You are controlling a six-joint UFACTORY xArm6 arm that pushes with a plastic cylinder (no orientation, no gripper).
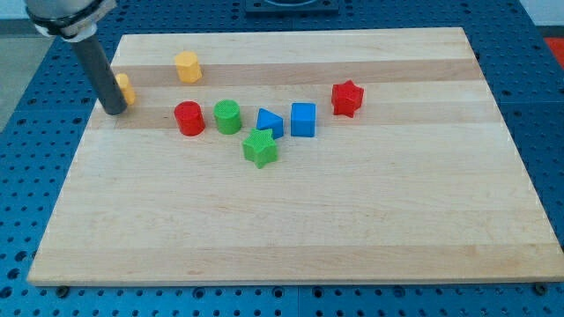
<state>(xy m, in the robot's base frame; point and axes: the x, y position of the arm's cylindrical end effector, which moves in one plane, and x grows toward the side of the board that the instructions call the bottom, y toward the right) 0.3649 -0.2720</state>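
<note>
A pale wooden board [291,229] lies on a blue perforated worktop [538,106] and carries every block in view; nothing is held inside any container.

The arm enters from the view's top left as a grey housing, and its straight dark rod [95,66] slants down toward the view's right. My tip [115,110] rests on the board near its left edge. The end effector is only this rod, with nothing to spread or press together, and it pinches no block.

My tip stands just beside a yellow block [125,88], which the rod partly hides, so its shape cannot be made out and contact cannot be confirmed. A second yellow block [187,66], roughly hexagonal, sits apart toward the view's top right of the tip.

To the view's right of the tip runs a loose row: a red cylinder [189,118], then a green cylinder [227,116] just beside it, then a blue triangular block [270,122], then a blue cube [303,120]. A green star-shaped block [260,147] sits below the blue triangular block, touching or nearly touching it. A red star-shaped block [347,98] stands apart, up and to the right of the cube.
</note>
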